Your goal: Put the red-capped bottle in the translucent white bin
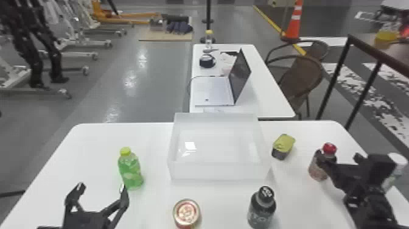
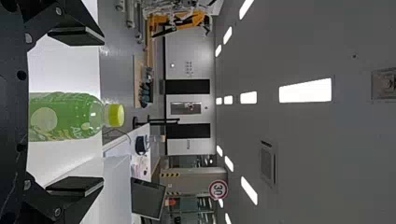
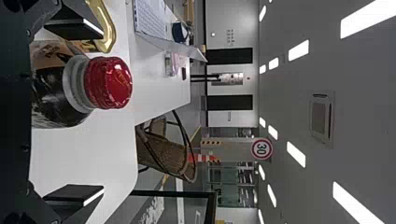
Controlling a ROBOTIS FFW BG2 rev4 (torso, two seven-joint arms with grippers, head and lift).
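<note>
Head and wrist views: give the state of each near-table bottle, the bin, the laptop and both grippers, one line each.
Red-capped bottle: upright, capped
Green bottle: upright, capped
Dark bottle: upright, capped
White-capped bottle: capped, partly hidden
Translucent white bin: open-topped, empty
Laptop: open
Left gripper: open
Right gripper: open

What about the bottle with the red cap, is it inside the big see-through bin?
No, the red-capped bottle stands on the table, right of the bin.
</note>
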